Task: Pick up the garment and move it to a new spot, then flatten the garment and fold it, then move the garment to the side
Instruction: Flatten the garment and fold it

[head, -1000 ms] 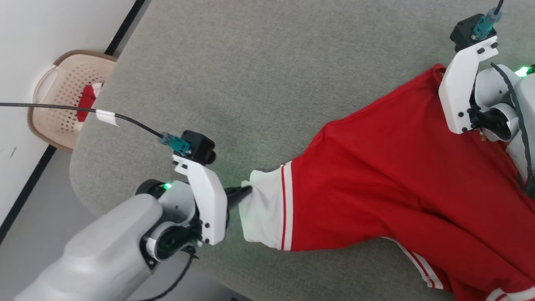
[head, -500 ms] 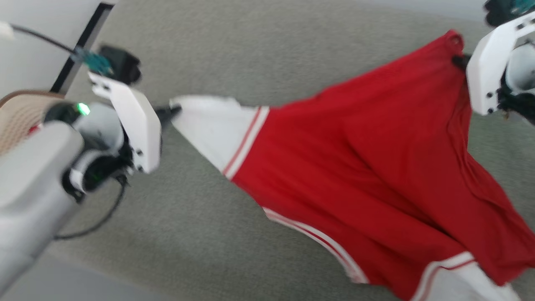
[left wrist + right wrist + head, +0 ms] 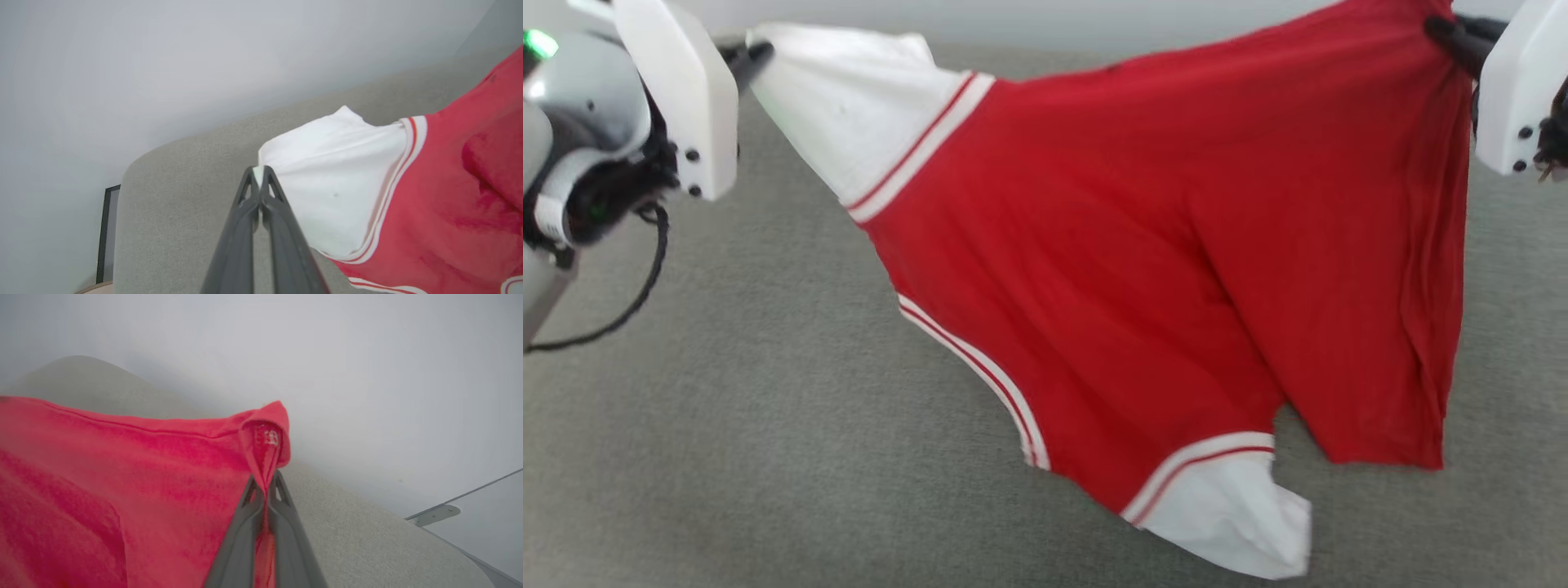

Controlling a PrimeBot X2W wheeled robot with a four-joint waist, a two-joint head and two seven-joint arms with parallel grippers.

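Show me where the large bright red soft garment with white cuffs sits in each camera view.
Head view: large bright red soft garment spans the upper middle, hung between left fingers, top left, and right fingers, top right.
Left wrist view: right side, white cuff pinched at centre.
Right wrist view: left side, red corner pinched at centre.
Shared landmark: grey textured fabric surface beneath.

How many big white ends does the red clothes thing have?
2. The upper cuff is at the head view's top left, in the jaws of the left gripper; the lower cuff hangs low on the garment. Folds may hide more.
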